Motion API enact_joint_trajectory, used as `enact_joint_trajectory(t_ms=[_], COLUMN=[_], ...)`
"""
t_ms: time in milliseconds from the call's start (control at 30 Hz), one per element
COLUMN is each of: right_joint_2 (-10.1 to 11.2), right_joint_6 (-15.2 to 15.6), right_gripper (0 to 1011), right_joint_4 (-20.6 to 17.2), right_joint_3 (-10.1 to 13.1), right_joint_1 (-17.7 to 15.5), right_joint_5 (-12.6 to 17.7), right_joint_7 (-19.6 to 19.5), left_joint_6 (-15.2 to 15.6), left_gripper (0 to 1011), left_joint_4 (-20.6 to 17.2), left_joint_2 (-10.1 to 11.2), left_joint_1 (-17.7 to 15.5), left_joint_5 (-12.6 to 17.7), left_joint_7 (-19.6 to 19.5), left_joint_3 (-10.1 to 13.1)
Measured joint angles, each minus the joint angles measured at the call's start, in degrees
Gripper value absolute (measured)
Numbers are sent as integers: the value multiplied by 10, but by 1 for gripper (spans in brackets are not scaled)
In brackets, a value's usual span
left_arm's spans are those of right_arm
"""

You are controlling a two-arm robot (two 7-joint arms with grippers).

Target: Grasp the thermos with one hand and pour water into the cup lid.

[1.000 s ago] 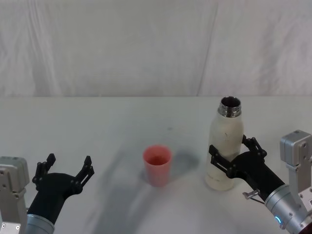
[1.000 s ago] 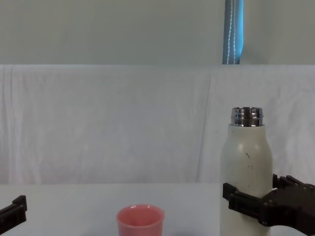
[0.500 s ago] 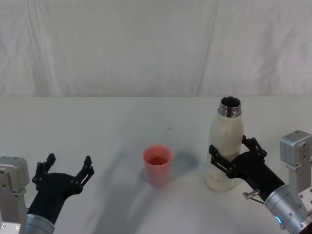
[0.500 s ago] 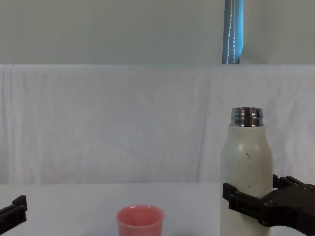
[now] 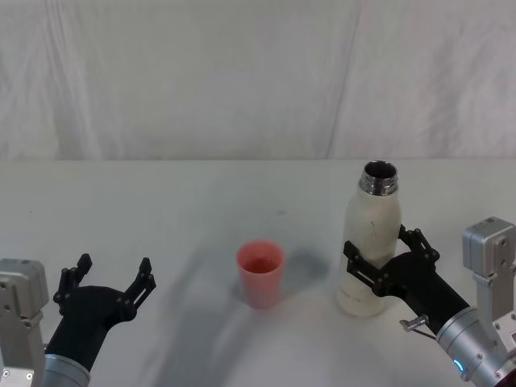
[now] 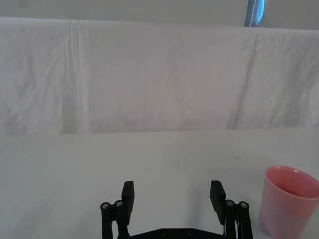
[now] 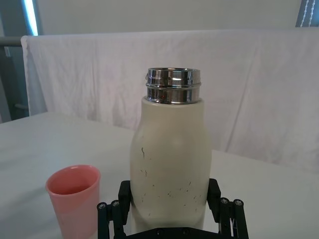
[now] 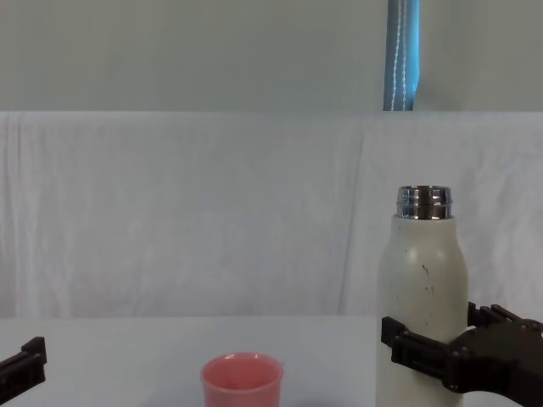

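The cream-white thermos [image 5: 369, 242] stands upright at the right of the table, its steel neck open. My right gripper [image 5: 376, 242] is shut on the thermos around its lower body, one black finger pressing each side; the right wrist view shows the grip [image 7: 169, 188] on the thermos [image 7: 169, 159]. The pink cup lid [image 5: 260, 272] stands upright to the left of the thermos, a short gap away. My left gripper [image 5: 114, 264] hovers open and holding nothing at the near left. The chest view shows the thermos [image 8: 422, 280] far taller than the cup lid [image 8: 241, 380].
A white cloth [image 5: 161, 210] covers the table and a white sheet [image 5: 242, 72] hangs behind it. A blue vertical strip [image 8: 402, 55] shows above the sheet.
The thermos and my right gripper have shifted very slightly to the left together. The left gripper and the cup lid have not moved.
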Motion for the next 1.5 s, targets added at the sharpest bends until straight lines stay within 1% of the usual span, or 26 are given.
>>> enact_joint_trajectory(t_ms=[600,1033,1100,1500], right_joint_2=[5,4,4,4], right_joint_6=[-2,-2,-2,-2], right_gripper=[950,948,999,1001], right_joint_4=[-3,-3,-4,-4], right_joint_3=[-2,-2,-2,-2], right_joint_1=[-5,-5,-5,-5], right_joint_5=[-5,-5,-5,-5], right_joint_7=[-1,-2,-2,-2], left_joint_6=[0,0,0,0], left_gripper=[1001,1001,1001,1001], left_joint_4=[0,0,0,0], left_joint_2=[0,0,0,0], left_joint_1=[0,0,0,0], left_joint_5=[0,0,0,0], left_joint_7=[0,0,0,0], left_joint_3=[0,0,0,0])
